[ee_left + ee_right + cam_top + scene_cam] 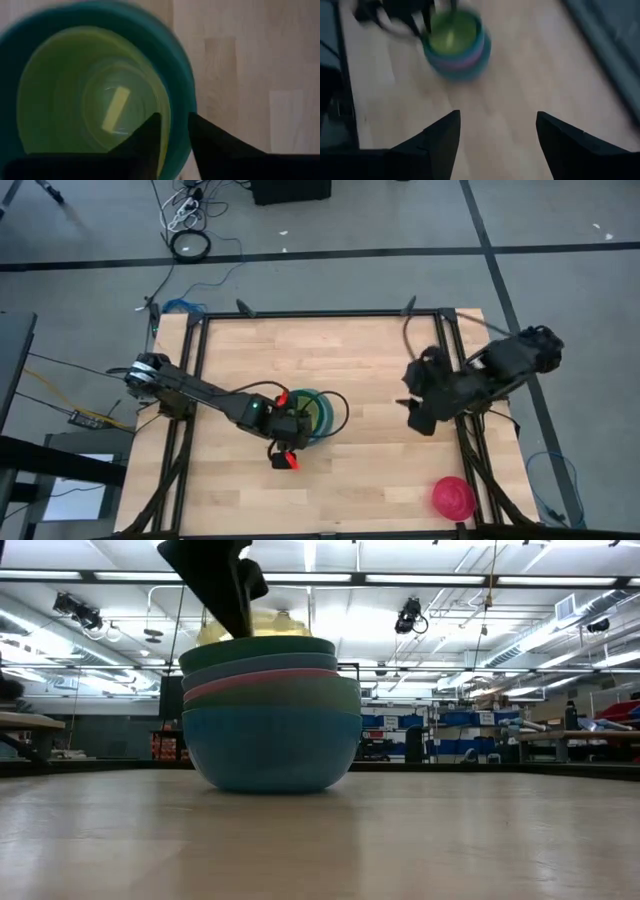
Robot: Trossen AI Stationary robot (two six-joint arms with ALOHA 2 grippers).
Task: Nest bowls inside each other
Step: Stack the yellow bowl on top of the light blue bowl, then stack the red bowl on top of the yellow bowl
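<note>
A stack of nested bowls [318, 412] stands mid-table. In the low view a light blue bowl [270, 755] is at the bottom, with teal, pink, blue and green rims above it and a yellow bowl [262, 624] on top. My left gripper [173, 125] is at the stack's left rim, open by a narrow gap. One finger is over the yellow bowl's inside [90, 95] and the other is outside the teal rim [182, 70]. My right gripper [497, 120] hangs open above the table's right side [420, 418], pointing toward the stack [456, 42]. A pink-red bowl [453, 496] rests alone near the front right corner. My left gripper stands astride the stack's rim [175, 107], coming from above at a slant, with the rim in the gap between the fingers. Whether either finger [150, 137] touches a bowl I cannot tell. The bowls sit nested and upright on the table.
Bare wooden table top [380, 480] lies between the stack and the lone bowl. The table's black frame rails [320, 313] run along its edges, and cables lie on the floor beyond the far edge.
</note>
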